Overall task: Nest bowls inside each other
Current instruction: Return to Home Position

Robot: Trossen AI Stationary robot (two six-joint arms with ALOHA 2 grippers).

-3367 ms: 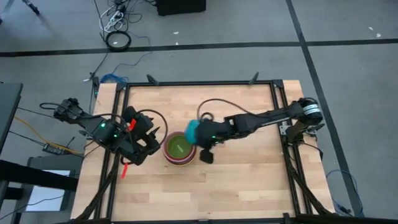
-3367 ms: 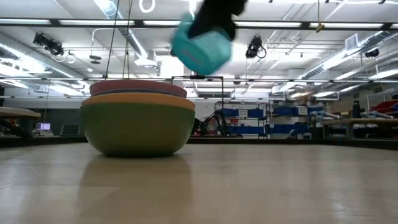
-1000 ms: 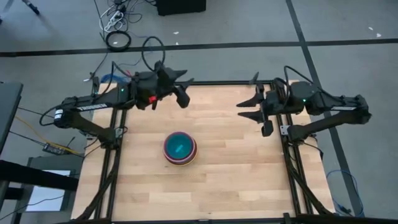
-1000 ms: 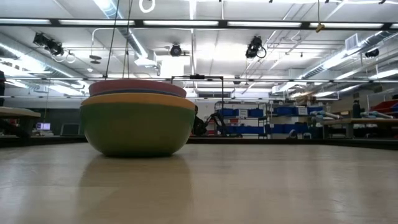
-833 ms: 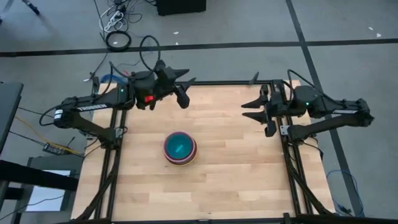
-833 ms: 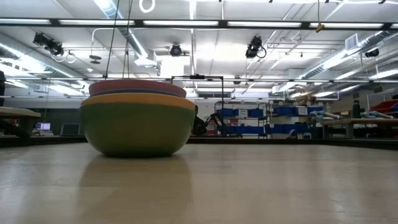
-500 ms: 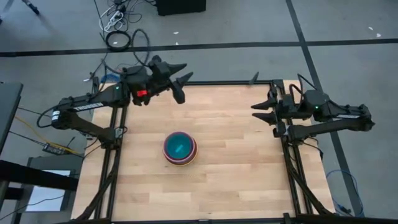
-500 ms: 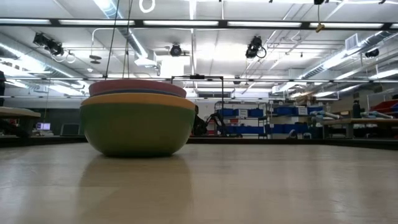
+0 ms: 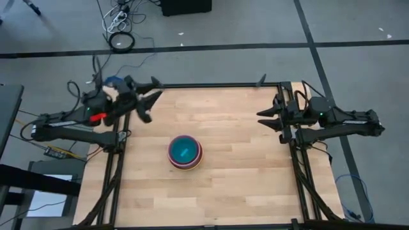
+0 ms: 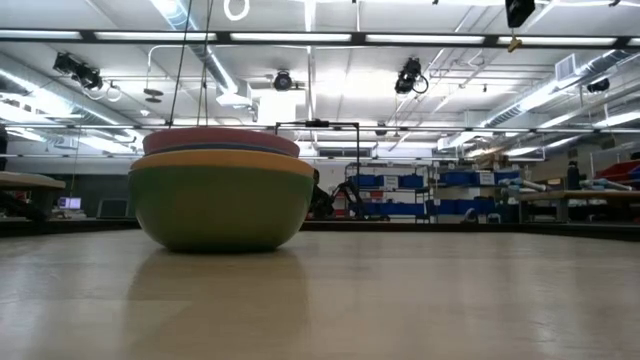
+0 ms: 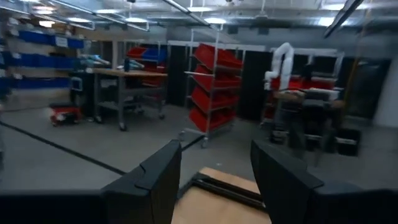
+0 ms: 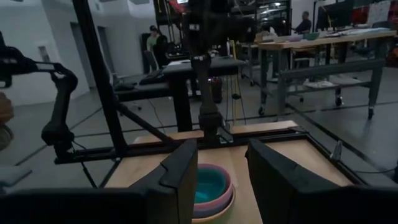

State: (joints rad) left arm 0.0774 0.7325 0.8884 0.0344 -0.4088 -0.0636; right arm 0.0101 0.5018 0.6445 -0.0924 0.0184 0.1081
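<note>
The bowls [image 9: 185, 152] stand nested in one stack at the middle of the table. The teal bowl [image 9: 184, 150] is innermost. In the low view the dark green outer bowl [image 10: 220, 208] rests by its base on the wood, with an orange rim [image 10: 225, 160] and a pink rim [image 10: 220, 140] above it. My left gripper [image 9: 151, 99] hangs open over the table's far left corner, away from the stack. My right gripper [image 9: 261, 120] is open at the right edge. In its wrist view [image 12: 224, 165] the stack [image 12: 210, 185] shows farther off between the fingers.
The black frame rail [image 9: 211, 85] runs along the far edge, with uprights at both sides. Bare wood [image 9: 243, 179] surrounds the stack. In the left wrist view the open fingers [image 11: 158, 180] show over a table corner [image 11: 224, 205], with shelves in the room beyond.
My left gripper has swung from beside the stack toward the table's far left corner and risen, rolling as it went. My right gripper has drawn back toward the right edge and risen. The left has stayed open; the right was shut and has partly opened. The bowl stack has not moved.
</note>
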